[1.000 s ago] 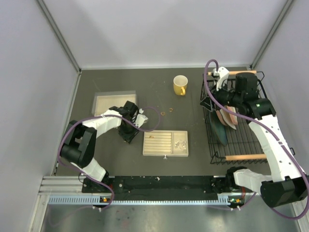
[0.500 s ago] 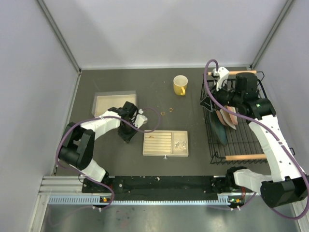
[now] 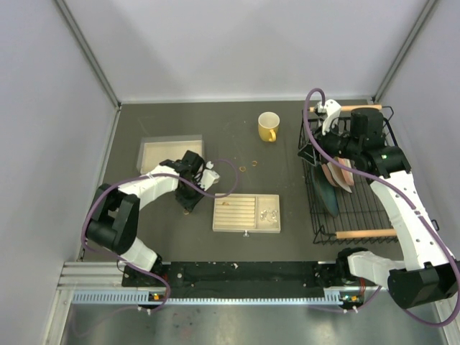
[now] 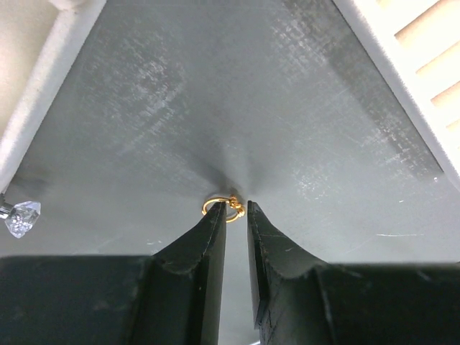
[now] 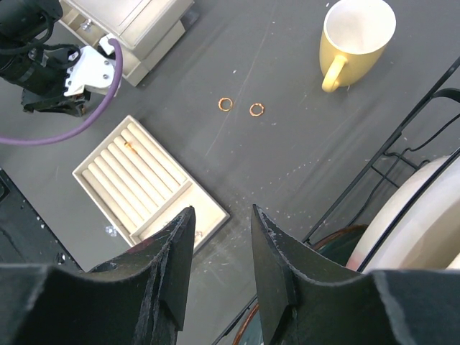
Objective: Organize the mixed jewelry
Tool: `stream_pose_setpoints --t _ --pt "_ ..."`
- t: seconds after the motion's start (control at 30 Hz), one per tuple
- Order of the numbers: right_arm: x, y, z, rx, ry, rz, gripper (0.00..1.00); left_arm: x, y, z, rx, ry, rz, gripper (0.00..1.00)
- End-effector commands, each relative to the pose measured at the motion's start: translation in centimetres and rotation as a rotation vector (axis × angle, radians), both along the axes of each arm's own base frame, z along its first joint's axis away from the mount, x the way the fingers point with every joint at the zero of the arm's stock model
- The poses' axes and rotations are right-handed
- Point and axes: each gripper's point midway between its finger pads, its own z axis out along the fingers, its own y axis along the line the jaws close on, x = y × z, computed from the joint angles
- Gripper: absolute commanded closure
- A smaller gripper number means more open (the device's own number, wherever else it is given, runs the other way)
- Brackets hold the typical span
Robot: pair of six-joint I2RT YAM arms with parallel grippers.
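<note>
A small gold ring (image 4: 223, 208) lies on the dark mat right at the tips of my left gripper (image 4: 236, 207). The jaws stand a narrow gap apart, and the left finger covers part of the ring. In the top view this gripper (image 3: 188, 208) is down on the mat, left of the cream slotted jewelry box (image 3: 246, 223). Two more gold rings (image 5: 226, 103) (image 5: 256, 109) lie loose on the mat; the top view shows them too (image 3: 243, 169) (image 3: 254, 164). A gold piece (image 5: 131, 146) sits in a slot of the box. A silvery cluster (image 3: 269, 213) lies in the box's side compartment. My right gripper (image 5: 223, 210) is open and empty, high up.
A yellow mug (image 3: 268, 126) stands at the back. A black dish rack (image 3: 359, 212) with plates is on the right. A cream drawer box (image 3: 171, 152) sits behind the left gripper, with a clear crystal piece (image 4: 21, 215) at its edge. Purple cable loops over the mat.
My left gripper has stayed almost in place, down by the ring. The right arm has not moved.
</note>
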Motion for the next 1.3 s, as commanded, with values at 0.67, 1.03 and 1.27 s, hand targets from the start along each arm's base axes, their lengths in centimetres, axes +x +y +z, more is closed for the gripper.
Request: stream_pose_setpoints --t 0.67,1.03,1.27 --pt "0.7 -0.1 0.6 0.005 -0.045 -0.004 0.62 -0.8 0.3 -0.7 0.001 0.005 -0.051 0.77" --pt "0.8 -0.1 0.4 0.003 -0.040 -0.004 0.63 -0.8 0.1 0.0 -0.013 -0.012 -0.060 0.78" --pt "0.7 -0.1 0.1 0.000 -0.033 -0.003 0.62 -0.8 0.0 0.6 -0.026 -0.023 -0.066 0.74"
